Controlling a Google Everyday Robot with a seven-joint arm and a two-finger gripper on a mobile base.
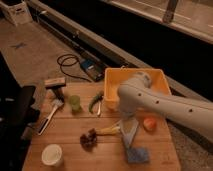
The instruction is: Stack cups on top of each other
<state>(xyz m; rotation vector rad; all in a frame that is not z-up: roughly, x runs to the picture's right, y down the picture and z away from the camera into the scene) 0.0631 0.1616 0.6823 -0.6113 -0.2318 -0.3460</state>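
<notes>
Cream-white, round-rimmed plastic cup (52, 155) is sitting upright at the near-left corner of the wooden tabletop (65, 131). Its mouth is facing up and its long axis is running vertical. The rim is showing as a pale ring w/ a slightly darker inside.

Smaller translucent light-green plastic cup (75, 103) is also standing upright, mouth up, axis vertical, toward the far-left part of the top. The 2 cups are sitting well apart, not yet stacked. A white-handled brush (50, 117) is lying diagonally between them. A curved green pepper-like thing (95, 101) is lying just beside the green cup, on its right.

White robot arm (165, 105) is reaching in from the right edge, where it's getting cut off. It's bending in front of the big yellow plastic tub (150, 75) & covering most of the tub's front wall.

Gripper (124, 117) is hanging at the arm's end over mid-table, right by a grey wedge-shaped piece (131, 132). Jaws are standing wide, gripping nothing, well apart from both cups. Its outline is blending w/ the wedge, so it's hard to trace.

Orange ball-like thing (149, 124) is peeking out just under the arm. A blue sponge-like block (137, 155) is lying near the front edge. Dark brown clump (89, 139) at centre: can't tell what it is.
</notes>
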